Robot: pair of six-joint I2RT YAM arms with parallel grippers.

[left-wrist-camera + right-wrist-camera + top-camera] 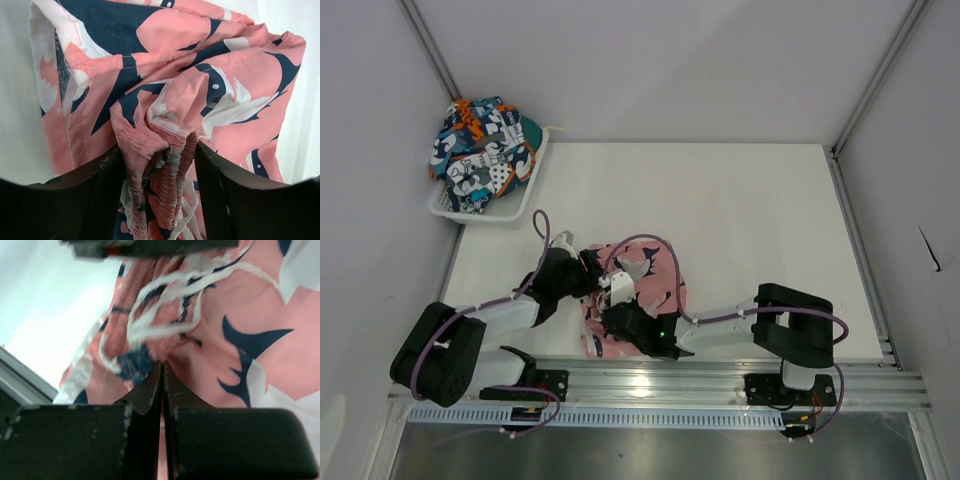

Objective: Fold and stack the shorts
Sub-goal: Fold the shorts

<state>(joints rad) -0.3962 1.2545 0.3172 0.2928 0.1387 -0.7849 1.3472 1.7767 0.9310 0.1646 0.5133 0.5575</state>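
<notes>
The pink shorts (655, 270) lie crumpled between both grippers, their bulk spread ahead of the left gripper (157, 150), which is the nearer to the waistband (170, 160): this is bunched between its fingers (100, 190), touched on both sides. The right gripper (162, 365) is fully closed just behind the drawstring (160, 325); cloth nipped there cannot be confirmed.

The left arm (505, 313) and right arm (725, 322) are built of black joints and pale forearm links, looped by purple cables (541, 232); the right gripper (163, 365) is scuffed matte black.
</notes>
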